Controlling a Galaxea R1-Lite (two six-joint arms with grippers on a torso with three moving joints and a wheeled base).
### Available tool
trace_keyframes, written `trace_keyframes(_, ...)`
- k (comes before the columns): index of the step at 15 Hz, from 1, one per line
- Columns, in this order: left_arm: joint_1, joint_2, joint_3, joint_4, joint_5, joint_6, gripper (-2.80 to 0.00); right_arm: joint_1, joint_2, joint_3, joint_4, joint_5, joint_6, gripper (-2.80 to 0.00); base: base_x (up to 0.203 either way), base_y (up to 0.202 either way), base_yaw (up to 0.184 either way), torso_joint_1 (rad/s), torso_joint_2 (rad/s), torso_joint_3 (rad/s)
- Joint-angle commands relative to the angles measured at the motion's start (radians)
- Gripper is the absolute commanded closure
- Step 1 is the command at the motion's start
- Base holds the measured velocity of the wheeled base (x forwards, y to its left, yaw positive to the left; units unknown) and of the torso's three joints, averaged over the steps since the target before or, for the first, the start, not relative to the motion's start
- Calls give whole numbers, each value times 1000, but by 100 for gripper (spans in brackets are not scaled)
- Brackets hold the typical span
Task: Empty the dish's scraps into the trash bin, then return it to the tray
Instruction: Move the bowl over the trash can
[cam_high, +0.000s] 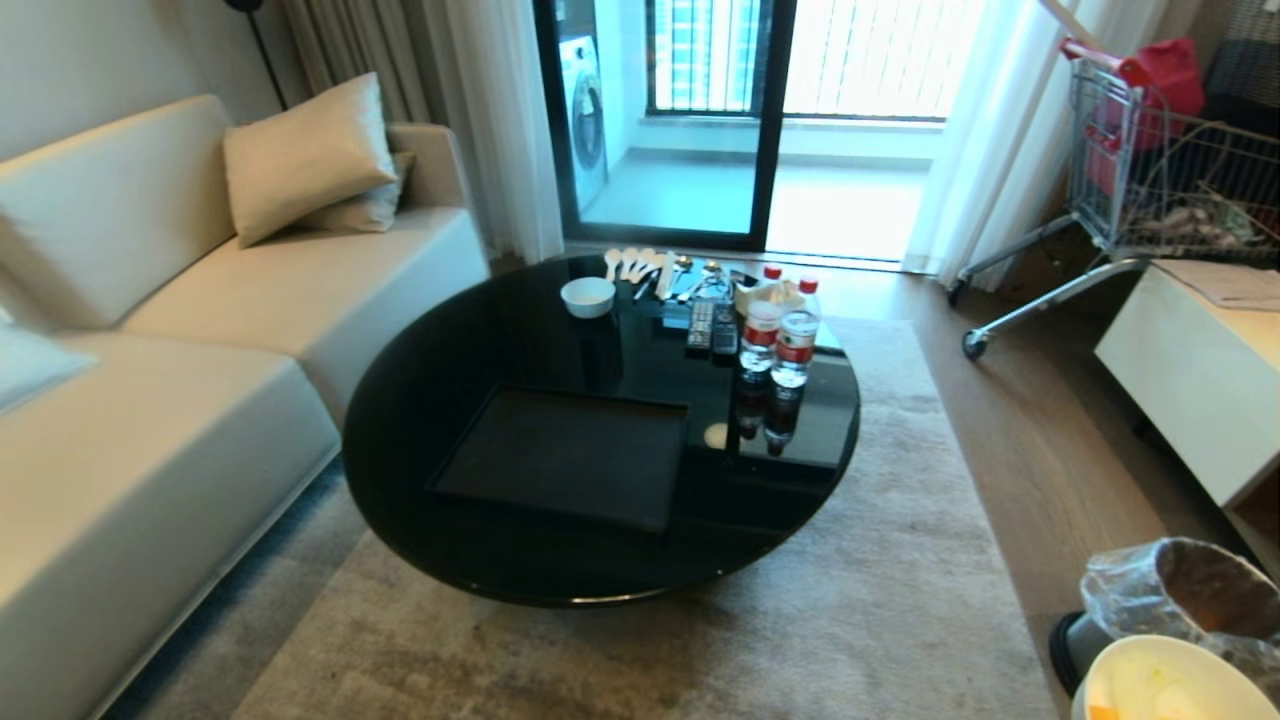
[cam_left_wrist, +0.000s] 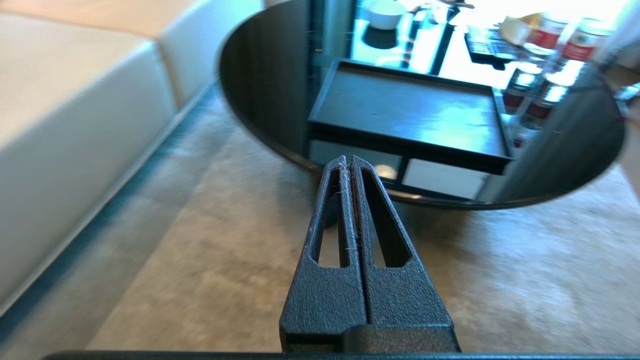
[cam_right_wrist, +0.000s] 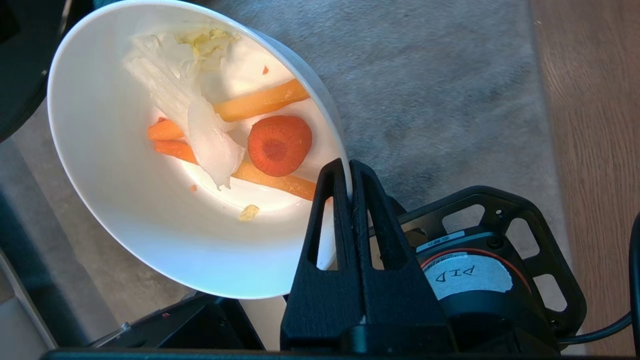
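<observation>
My right gripper (cam_right_wrist: 348, 167) is shut on the rim of the dish (cam_right_wrist: 150, 215), a white deep bowl held over the rug. Inside it lie the scraps (cam_right_wrist: 260, 145): a round carrot slice, orange strips and pale cabbage pieces. In the head view the dish (cam_high: 1170, 685) shows at the bottom right corner, just in front of the trash bin (cam_high: 1180, 590) with its clear bag liner. The black tray (cam_high: 570, 455) sits bare on the round black table (cam_high: 430, 380). My left gripper (cam_left_wrist: 348, 162) is shut on nothing, parked low over the rug facing the tray (cam_left_wrist: 415, 110).
A smaller white bowl (cam_high: 587, 296), spoons (cam_high: 640, 265), remotes (cam_high: 710, 325) and two water bottles (cam_high: 780, 345) stand at the table's far side. A cream sofa (cam_high: 150, 330) runs along the left. A white cabinet (cam_high: 1190, 370) and a shopping cart (cam_high: 1130, 170) are on the right.
</observation>
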Motion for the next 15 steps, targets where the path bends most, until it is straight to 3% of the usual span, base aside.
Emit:
trace_keyframes(1, 0, 0, 0, 0, 1, -1, 0, 2, 3, 1, 3, 0, 3, 0, 1, 10, -167, -2, 2, -2)
trace_keyframes(15, 0, 0, 0, 0, 1, -1, 0, 2, 3, 11, 3, -19, 6, 0, 1, 10, -168, 3, 2, 3)
